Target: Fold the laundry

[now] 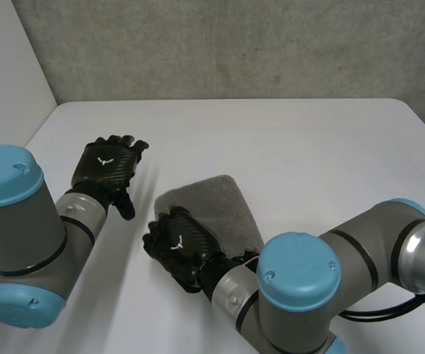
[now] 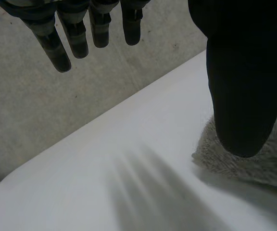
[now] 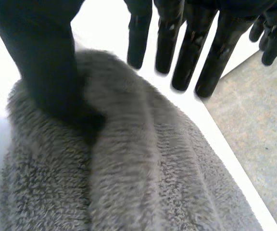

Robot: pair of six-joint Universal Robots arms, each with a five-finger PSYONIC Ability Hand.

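A grey towel [image 1: 216, 210], seemingly folded, is laid mid-surface [image 1: 294, 147]. Its near edge is pressed under the right hand [image 1: 177, 247], thumb down and fingers [image 3: 189, 53] straight and spread, probably to flatten it. The left hand [image 1: 108, 166] is held apart beside it with fingers relaxed.

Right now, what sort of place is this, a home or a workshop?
Probably a robot test lab, not a home: a bare concrete wall, a plain white table, and two robot arms at a grey towel.
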